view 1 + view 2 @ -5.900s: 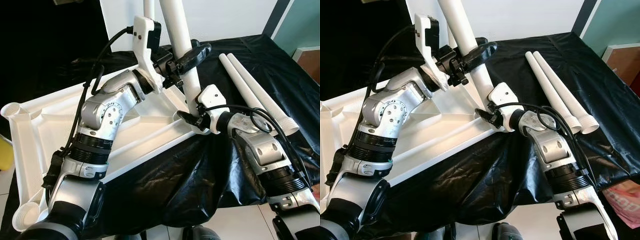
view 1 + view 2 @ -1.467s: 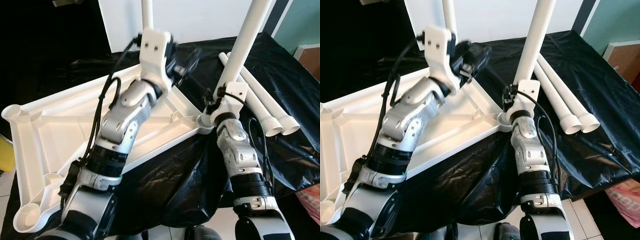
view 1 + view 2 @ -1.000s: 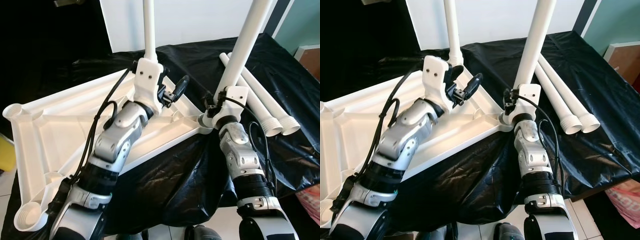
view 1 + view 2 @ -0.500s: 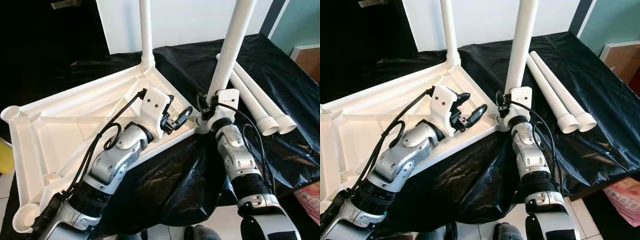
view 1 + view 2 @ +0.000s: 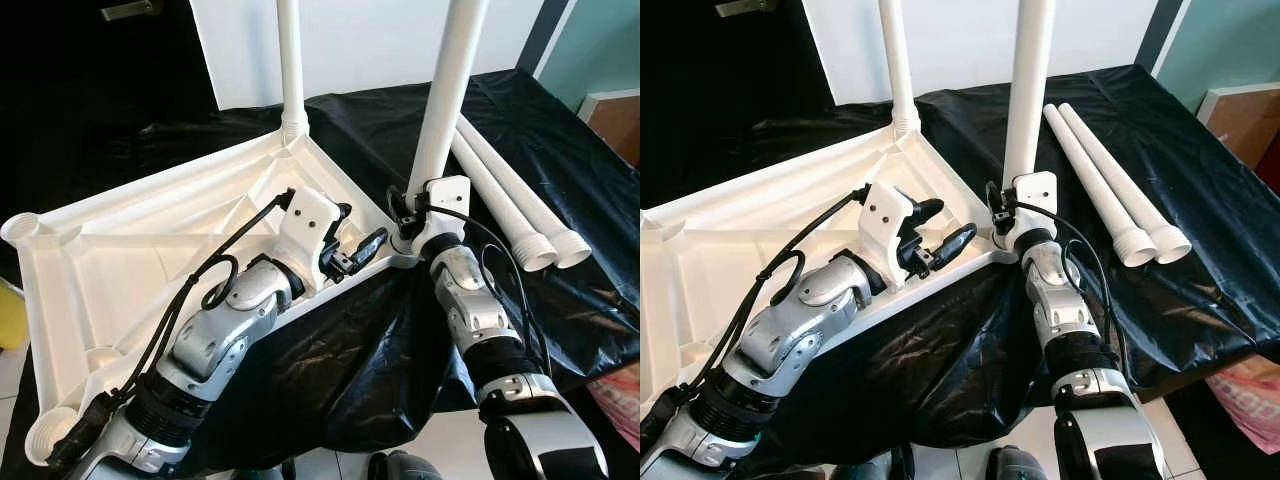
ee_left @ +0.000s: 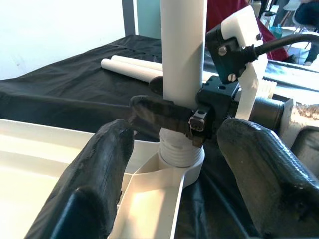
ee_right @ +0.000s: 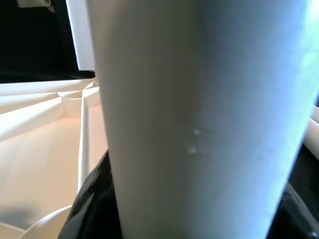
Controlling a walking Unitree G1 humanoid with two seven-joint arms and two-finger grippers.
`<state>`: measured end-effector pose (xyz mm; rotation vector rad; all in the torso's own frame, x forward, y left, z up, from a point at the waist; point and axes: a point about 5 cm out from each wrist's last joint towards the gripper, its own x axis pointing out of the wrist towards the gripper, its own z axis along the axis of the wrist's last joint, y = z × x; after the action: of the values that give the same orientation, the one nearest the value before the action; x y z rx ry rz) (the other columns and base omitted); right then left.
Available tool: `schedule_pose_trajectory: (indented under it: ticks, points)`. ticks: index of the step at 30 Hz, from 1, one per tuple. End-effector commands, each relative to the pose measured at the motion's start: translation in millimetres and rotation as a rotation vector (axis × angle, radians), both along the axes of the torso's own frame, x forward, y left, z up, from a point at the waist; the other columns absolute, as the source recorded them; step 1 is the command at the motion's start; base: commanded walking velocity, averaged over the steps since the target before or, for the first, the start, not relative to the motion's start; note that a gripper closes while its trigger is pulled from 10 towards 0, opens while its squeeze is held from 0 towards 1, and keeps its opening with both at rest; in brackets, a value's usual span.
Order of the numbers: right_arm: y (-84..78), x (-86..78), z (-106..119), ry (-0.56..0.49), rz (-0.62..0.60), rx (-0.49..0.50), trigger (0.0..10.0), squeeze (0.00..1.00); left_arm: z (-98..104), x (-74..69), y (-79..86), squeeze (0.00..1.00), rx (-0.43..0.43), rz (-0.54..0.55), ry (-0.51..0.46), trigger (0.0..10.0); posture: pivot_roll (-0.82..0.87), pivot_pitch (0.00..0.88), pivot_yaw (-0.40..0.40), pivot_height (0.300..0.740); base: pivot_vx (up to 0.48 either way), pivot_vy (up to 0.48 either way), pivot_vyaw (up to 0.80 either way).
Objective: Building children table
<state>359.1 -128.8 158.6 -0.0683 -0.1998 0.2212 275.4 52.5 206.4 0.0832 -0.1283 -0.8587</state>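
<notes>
Counting four white legs: two stand upright in corner sockets of the upside-down white tabletop [image 5: 130, 250], two loose legs [image 5: 510, 205] lie side by side on the black sheet [image 5: 400, 350]. My right end effector [image 6: 172, 117] pinches the near upright leg [image 5: 445, 90] just above its socket. My left end effector [image 5: 355, 240] hovers spread beside it. The far upright leg [image 5: 291, 60] stands alone.

No readable text

The pink bag [image 5: 1248, 392] at the lower corner carries pale lettering, cut off and too blurred to read.
</notes>
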Motion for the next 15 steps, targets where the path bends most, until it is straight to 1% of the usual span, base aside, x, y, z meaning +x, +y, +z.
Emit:
schedule_pose_trajectory:
  ticks: [1,6,11,14,15]
  points:
    - [-7.0,-4.3,-30.7,0.137,-0.019,-0.01,10.0,0.0,-3.4,-17.4,-11.2,0.0,0.056,-0.328,0.016,10.0,0.0,0.114,0.014,0.74,0.0,0.0,0.0]
    - [-8.9,-4.0,-32.7,0.136,-0.014,-0.017,10.0,0.0,-3.9,-19.9,-10.2,0.0,0.064,-0.339,0.023,10.0,0.0,0.119,0.013,0.74,0.0,0.0,0.0]
    - [-4.9,-11.1,-38.6,0.109,0.068,-0.061,10.0,0.0,-4.6,-22.5,-9.3,0.0,0.073,-0.349,0.027,10.0,0.0,0.12,0.015,0.74,0.0,0.0,0.0]
    - [-4.6,-11.0,-39.5,0.104,0.075,-0.063,10.0,0.0,-4.4,-22.7,-9.1,0.0,0.073,-0.349,0.028,10.0,0.0,0.12,0.015,0.74,0.0,0.0,0.0]
    - [-5.1,-14.5,-44.5,0.105,0.104,-0.073,10.0,0.0,-4.1,-22.9,-9.2,0.0,0.074,-0.354,0.027,10.0,0.0,0.119,0.019,0.74,0.0,0.0,0.0]
